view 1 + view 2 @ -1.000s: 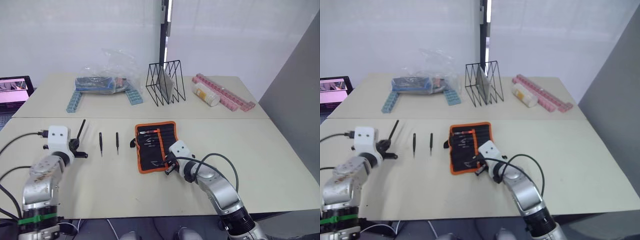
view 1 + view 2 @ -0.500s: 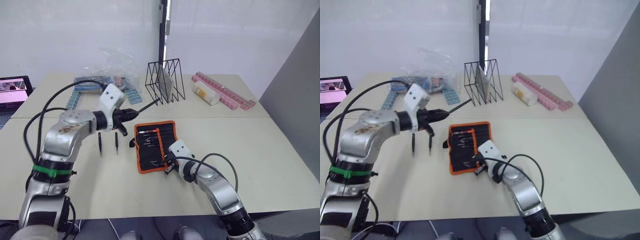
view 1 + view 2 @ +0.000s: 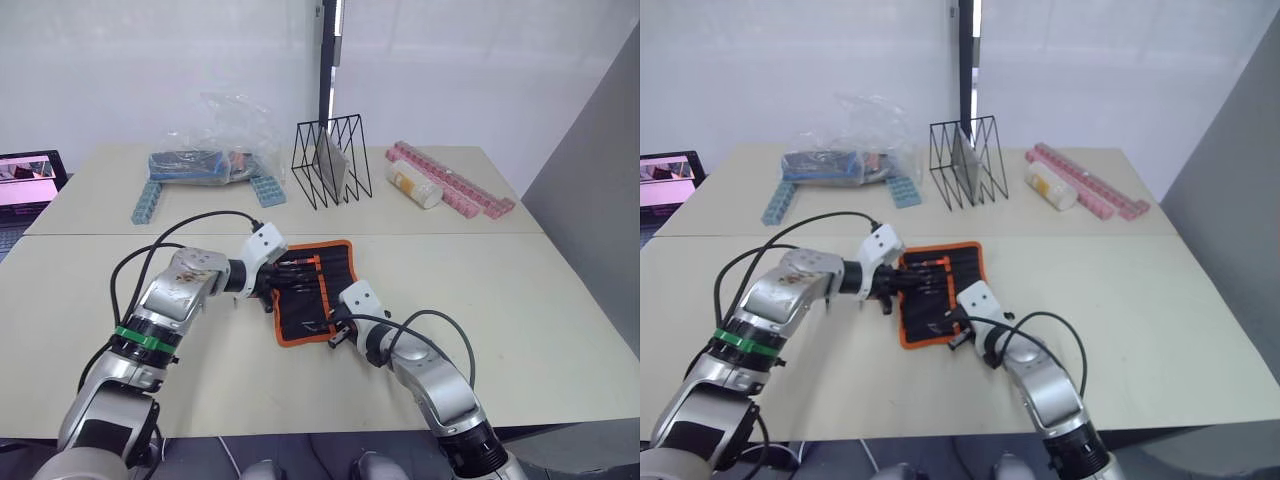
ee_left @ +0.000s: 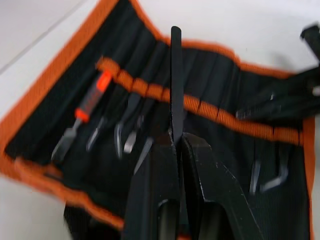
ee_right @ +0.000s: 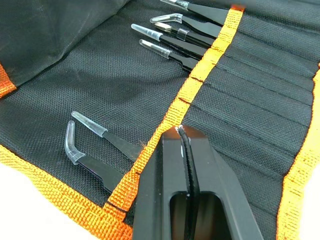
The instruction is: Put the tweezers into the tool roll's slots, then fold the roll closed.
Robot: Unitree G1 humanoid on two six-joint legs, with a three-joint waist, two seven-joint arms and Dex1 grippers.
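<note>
The roll (image 3: 312, 290) is laid open on the table (image 3: 560, 300), several tweezers already seated in its slots (image 5: 250, 75). The left arm is bent inward across the table, its gripper (image 4: 176, 142) closed on a tweezer (image 4: 176, 85) held over the roll's left edge. The right arm is reached in from the near side, its gripper (image 5: 181, 137) closed and pressed onto the orange stripe (image 5: 200, 75).

Both eye views look down from the head over the tabletop (image 3: 560, 330); both wrist views peer closely along their jaws, sharing the tool roll (image 3: 312, 290).
</note>
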